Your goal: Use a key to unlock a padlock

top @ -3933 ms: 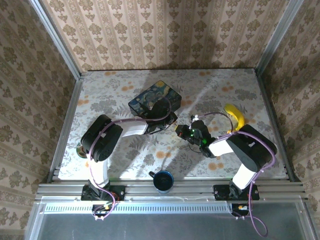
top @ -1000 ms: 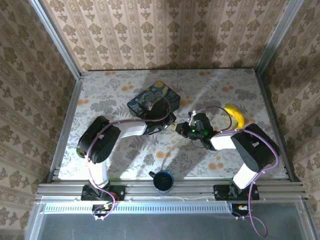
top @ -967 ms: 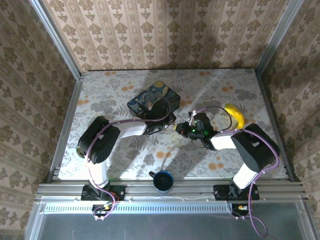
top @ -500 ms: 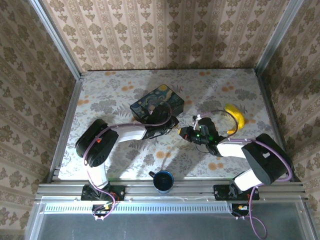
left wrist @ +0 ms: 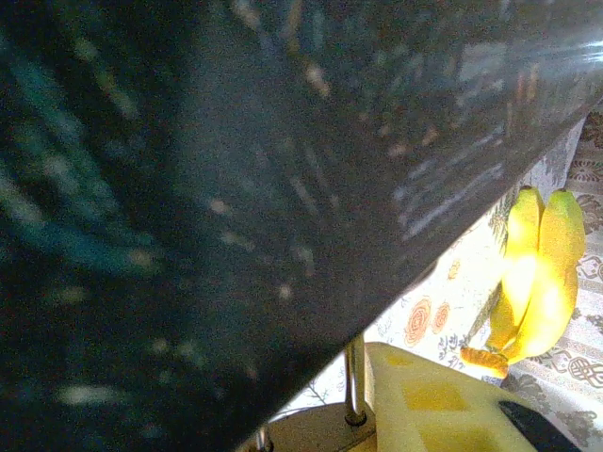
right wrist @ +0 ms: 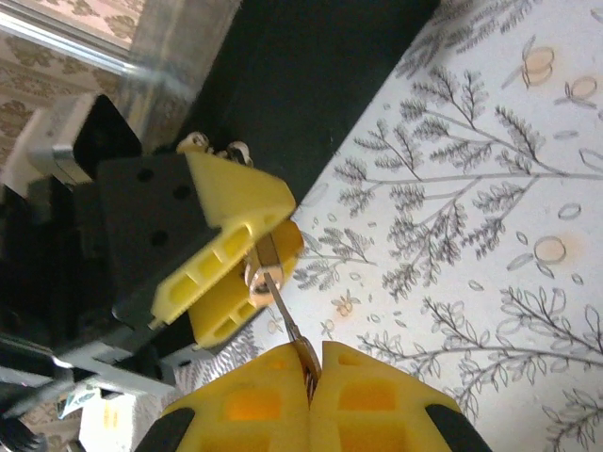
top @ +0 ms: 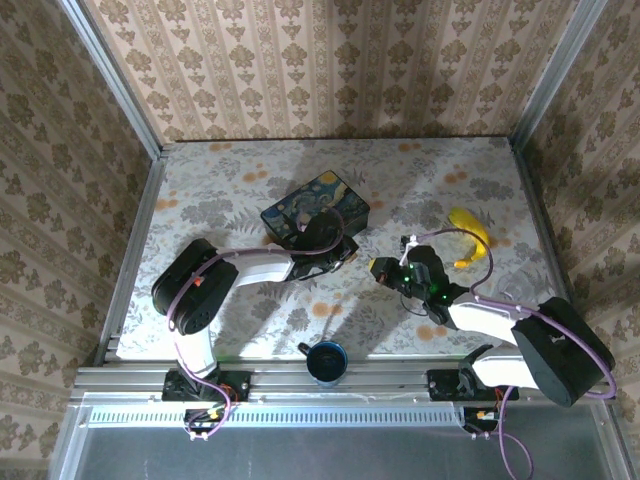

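Note:
The tiny brass padlock (right wrist: 263, 274) is clamped between the yellow fingers of my left gripper (right wrist: 247, 252), beside the dark blue painted box (top: 313, 203). My right gripper (right wrist: 314, 363) is shut on the silver key (right wrist: 287, 323), whose blade points at, but stops short of, the keyhole in the padlock's end. In the top view the left gripper (top: 349, 251) and right gripper (top: 379, 268) face each other with a small gap between them just in front of the box. The left wrist view shows the padlock's brass body (left wrist: 316, 435) and thin silver shackle (left wrist: 354, 381) under the box's dark side, next to one yellow finger (left wrist: 433, 405).
A banana (top: 470, 240) lies to the right of the grippers, and shows as banana (left wrist: 537, 264) in the left wrist view. A dark blue mug (top: 326, 360) stands near the front edge. The floral table (top: 230, 300) has open room on the left.
The right gripper has shifted to the right and the left one a little nearer, leaving a small gap between them. The box has slid slightly right. The right arm's elbow swung out to the right.

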`<state>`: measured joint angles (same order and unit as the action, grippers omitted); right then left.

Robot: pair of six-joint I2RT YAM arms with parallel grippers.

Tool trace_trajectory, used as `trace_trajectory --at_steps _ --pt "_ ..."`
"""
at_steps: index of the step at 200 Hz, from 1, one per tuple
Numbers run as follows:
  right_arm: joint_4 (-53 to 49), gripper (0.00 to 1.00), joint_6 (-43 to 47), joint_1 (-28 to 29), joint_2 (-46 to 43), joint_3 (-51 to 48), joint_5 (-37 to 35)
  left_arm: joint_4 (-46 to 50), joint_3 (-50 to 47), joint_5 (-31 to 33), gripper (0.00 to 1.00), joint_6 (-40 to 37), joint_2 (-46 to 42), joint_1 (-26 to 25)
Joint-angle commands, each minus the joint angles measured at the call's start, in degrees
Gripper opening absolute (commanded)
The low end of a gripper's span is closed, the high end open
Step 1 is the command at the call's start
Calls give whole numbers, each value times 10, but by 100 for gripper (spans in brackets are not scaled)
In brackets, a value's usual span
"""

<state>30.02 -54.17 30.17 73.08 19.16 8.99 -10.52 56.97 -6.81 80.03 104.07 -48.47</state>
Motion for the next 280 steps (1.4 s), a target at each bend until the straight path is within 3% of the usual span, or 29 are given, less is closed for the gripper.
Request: trace_trajectory --at_steps 1,78,280 --pt "47 0 -8 21 14 -8 -33 -14 19 1 0 24 14 -6" --pt "171 0 -36 36 128 3 -27 -10 24 10 0 37 17 -12" --pt "192 0 -51 30 156 21 -35 -26 26 -10 0 42 31 -16"
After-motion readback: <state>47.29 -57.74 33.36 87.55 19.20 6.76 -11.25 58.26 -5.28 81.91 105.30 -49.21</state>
